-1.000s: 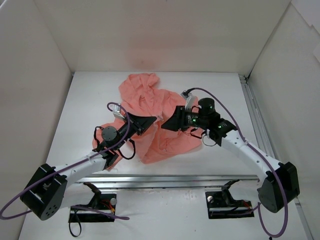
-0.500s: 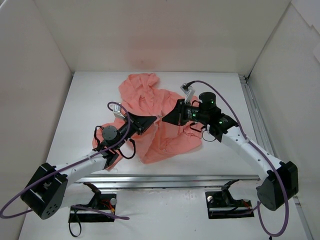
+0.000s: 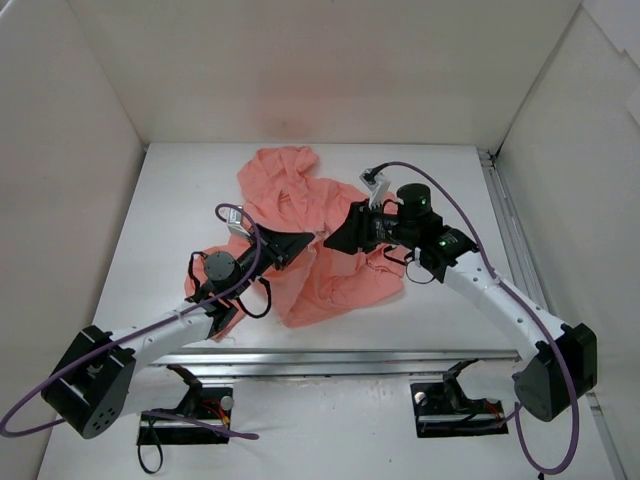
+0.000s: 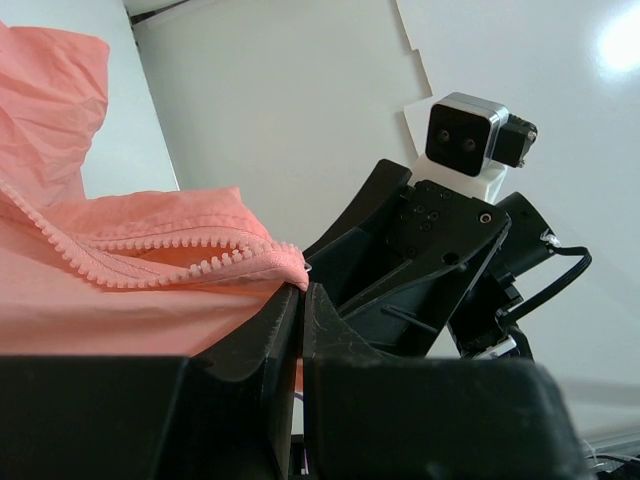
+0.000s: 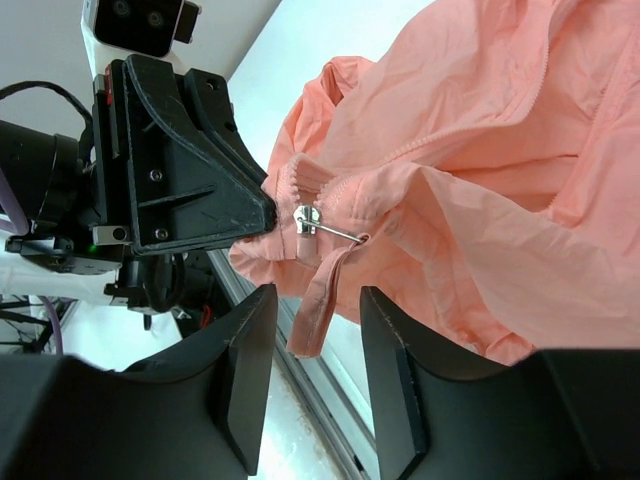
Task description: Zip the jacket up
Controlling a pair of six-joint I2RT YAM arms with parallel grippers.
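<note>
**Two robot pincers meet at the open zip of a pink jacket**

A salmon-pink jacket [image 3: 290,195] of thin, wrinkly fabric lies crumpled in the middle of a white worktop [image 3: 170,200]. The worktop is boxed in by plain white walls [image 3: 300,60]. Seen from above, the jacket's hood end points toward the far wall. Its lower part spreads toward the two arm bases at the near edge.

The left arm reaches in from the near left. The left pincer [image 3: 306,241] is closed tight on a corner of the jacket's front edge, with the fabric pinched between its black fingertips. In the left wrist view, two rows of pink zip teeth [image 4: 150,272] run apart from each other and come together at the pinched corner.

The right arm reaches in from the near right, and the right pincer [image 3: 331,240] sits just beside the left one, tip facing tip. In the right wrist view its two black fingers [image 5: 240,370] stand apart and grip nothing. A small silver zip slider [image 5: 306,217] sits just beyond them, right next to the left pincer's tip, with its thin pull tab [image 5: 340,234] sticking out sideways. A narrow flap of pink fabric hangs below the slider, in line with the gap between the fingers.
</note>
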